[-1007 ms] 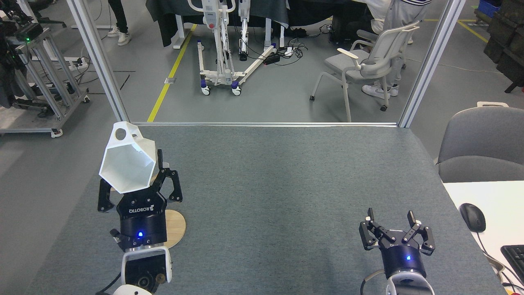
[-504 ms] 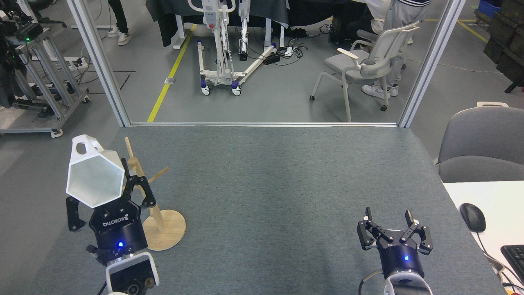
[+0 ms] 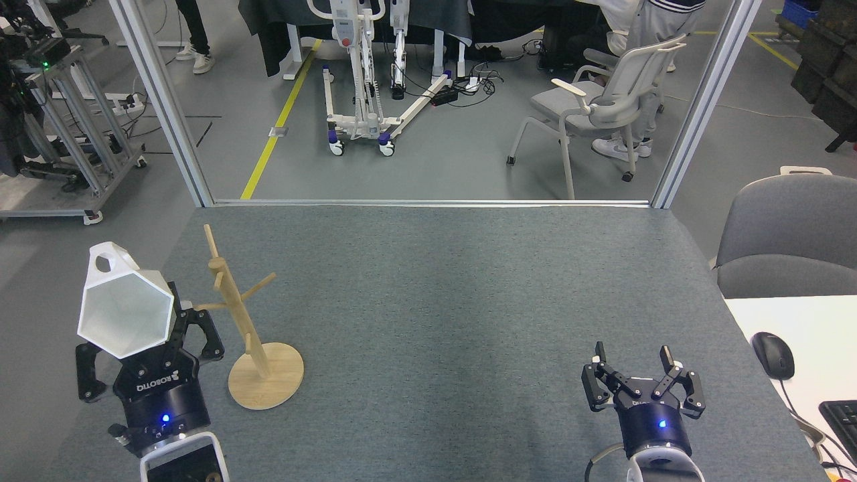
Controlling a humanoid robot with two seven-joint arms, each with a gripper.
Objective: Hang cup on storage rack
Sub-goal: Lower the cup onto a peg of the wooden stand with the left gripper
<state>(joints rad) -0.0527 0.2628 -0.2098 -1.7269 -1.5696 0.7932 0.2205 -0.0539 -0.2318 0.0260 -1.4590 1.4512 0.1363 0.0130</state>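
Left gripper (image 3: 140, 338): mine, at the near-left corner of the grey table (image 3: 469, 301). Its black fingers are pinched on the lower body of the cup (image 3: 124, 314).

Cup: white, faceted, hexagonal rim. Held above the gripper body, tilted, its open mouth facing toward my head camera. Its handle tab with the round hole points up and away, at the cup's far upper edge. Cup is off the table.

Storage rack (image 3: 251, 335): light wooden mug tree with a round disc base, standing upright on the table just to the right of my left gripper. Its thin pegs angle out from the post; the nearest left-pointing peg ends close beside the cup's right side. Cup is not on any peg.

Right gripper (image 3: 641, 381): mine, at the near-right of the table, fingers spread apart and holding nothing, well apart from the cup and rack.
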